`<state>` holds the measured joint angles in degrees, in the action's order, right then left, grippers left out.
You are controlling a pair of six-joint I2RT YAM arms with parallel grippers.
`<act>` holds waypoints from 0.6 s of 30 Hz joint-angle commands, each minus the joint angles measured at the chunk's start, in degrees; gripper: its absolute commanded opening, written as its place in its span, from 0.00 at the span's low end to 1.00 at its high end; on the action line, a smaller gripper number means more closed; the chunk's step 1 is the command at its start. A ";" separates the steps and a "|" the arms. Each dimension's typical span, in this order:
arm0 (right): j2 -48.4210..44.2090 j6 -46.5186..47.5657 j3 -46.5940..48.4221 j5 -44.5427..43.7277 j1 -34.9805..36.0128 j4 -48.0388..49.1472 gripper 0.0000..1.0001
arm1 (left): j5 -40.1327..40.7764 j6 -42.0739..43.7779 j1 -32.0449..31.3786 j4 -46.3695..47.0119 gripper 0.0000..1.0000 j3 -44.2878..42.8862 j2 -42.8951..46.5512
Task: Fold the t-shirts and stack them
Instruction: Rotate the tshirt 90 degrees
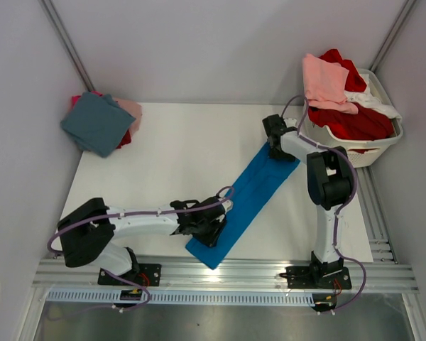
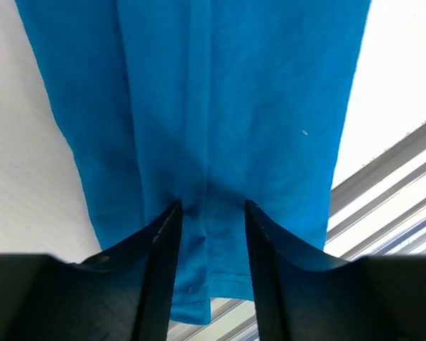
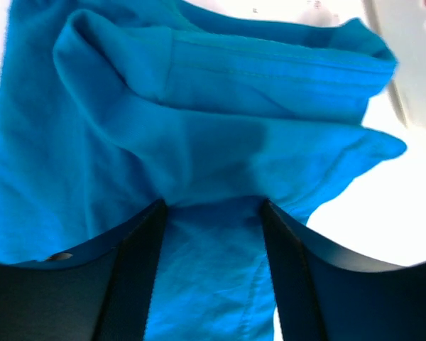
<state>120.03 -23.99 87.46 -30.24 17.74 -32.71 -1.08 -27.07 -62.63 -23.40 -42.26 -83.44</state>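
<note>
White-and-black arms (image 1: pixel 145 226), seemingly purple cables (image 1: pixel 145 212)

We see soft cloth in the blue t-shirt (image 1: pixel 245 202). It looks dull, not shiny, with small creases and stitched hems. The teal t-shirt (image 1: pixel 97 122), the pink t-shirt (image 1: pixel 325 82) and the red t-shirt (image 1: pixel 351 122) are soft, dull cloth too. The basket (image 1: pixel 373 150) is white plastic, hard and a bit shiny. The table (image 1: pixel 177 156) top is white, smooth and dull. The rail (image 1: pixel 227 273) at its near edge is bare grey metal with grooves, and it shines. On the left gripper (image 2: pixel 211 212) and the right gripper (image 3: pixel 213 209) we see black fingers, smooth and dull, like hard plastic.
</note>
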 commanded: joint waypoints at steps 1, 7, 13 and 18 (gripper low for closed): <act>2.66 -1.06 2.62 4.91 -0.16 -0.16 0.59 | 0.64 -2.11 -0.56 -2.26 0.43 -1.95 -2.25; 11.18 -0.45 13.33 12.82 0.10 -4.19 0.50 | -0.94 -3.86 -0.74 -2.44 0.39 -0.64 -2.70; 21.27 0.79 29.82 20.82 1.68 -8.14 0.50 | -1.90 -5.80 -2.05 -3.14 0.39 0.78 -0.50; 30.25 0.35 47.34 26.80 2.74 -12.64 0.53 | -4.45 -6.77 -3.29 -3.76 0.39 0.51 1.26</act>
<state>144.05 -23.29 128.29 -11.33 19.49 -42.59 -1.80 -31.73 -64.45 -24.47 -42.70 -83.81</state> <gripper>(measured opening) 0.522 0.393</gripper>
